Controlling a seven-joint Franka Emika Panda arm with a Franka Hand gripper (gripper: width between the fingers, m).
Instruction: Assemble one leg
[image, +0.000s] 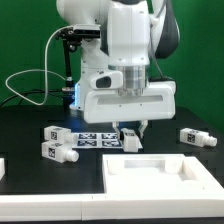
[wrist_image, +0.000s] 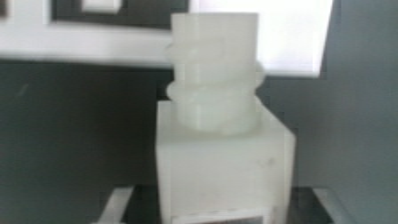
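Logging from the remote desk. Item: leg (wrist_image: 222, 150), pinched by its square block between the fingers of the gripper (image: 131, 130), stem pointing away from the wrist; held low beside the marker board (image: 98, 140), whether clear of the table (image: 30, 195) I cannot tell. Hazards, my judgement: the hold is on the block alone, so a skewed approach could twist the leg in the grip or let it slip; the tabletop (image: 170, 185), near the gripper, has a raised rim that a low carry could clip; I see no socket, so misalignment is possible. Surface: black, matte, flat. Room: spare legs (image: 57, 152) to the exterior view's left and one (image: 197, 138) to its right, well apart from the gripper; green backdrop (image: 25, 40) behind; cables (image: 22, 78) at the left.
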